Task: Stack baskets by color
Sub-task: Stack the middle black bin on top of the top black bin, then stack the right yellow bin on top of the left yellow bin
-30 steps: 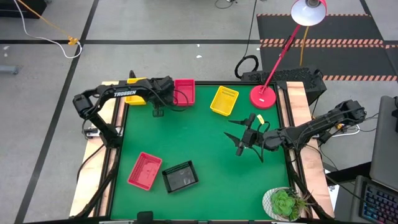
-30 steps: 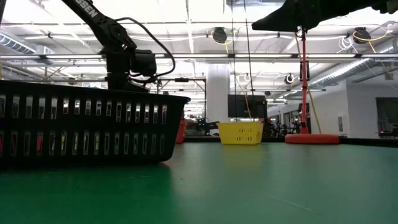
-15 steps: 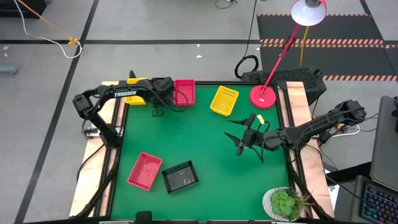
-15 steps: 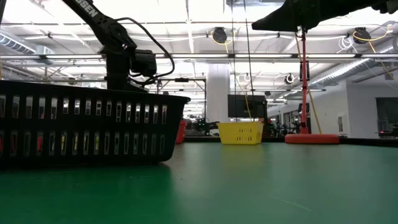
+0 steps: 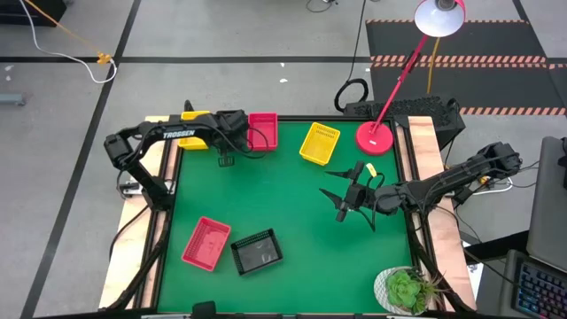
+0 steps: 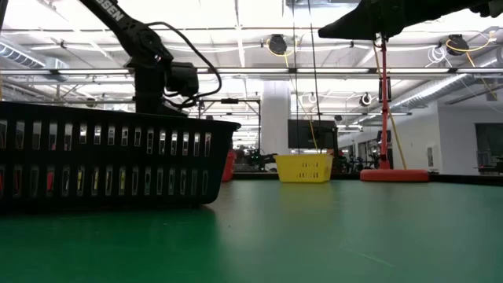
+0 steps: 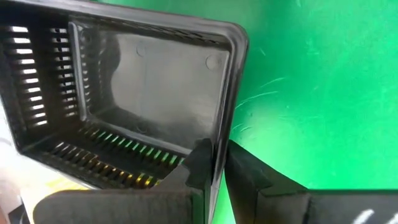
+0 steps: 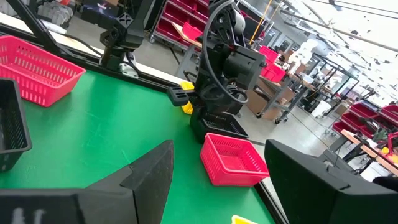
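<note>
My left gripper [image 7: 217, 152] is at the table's far left, pointing steeply down, shut on a black basket [image 7: 149, 81]. That basket stands between a yellow basket [image 5: 193, 142] at the far left corner and a pink basket [image 5: 262, 130]; most of it lies under the arm in the high view. Another yellow basket [image 5: 320, 143] lies far centre. A pink basket [image 5: 206, 242] and a second black basket [image 5: 257, 251] lie side by side near the front left. My right gripper [image 5: 353, 193] hangs open and level above the table's right half, holding nothing. My left gripper has the black basket's side wall [image 7: 219, 134] near a corner, one finger [image 7: 200, 160] inside the basket and one outside. The fingers come from above, slanting down. In the right wrist view the basket [image 8: 221, 126] seems to stand on the table beside the pink one.
A red round lamp base [image 5: 376, 136] with its slanted pole stands at the far right. A potted plant [image 5: 403, 288] sits at the near right corner. Green table lies bare in the middle and front right.
</note>
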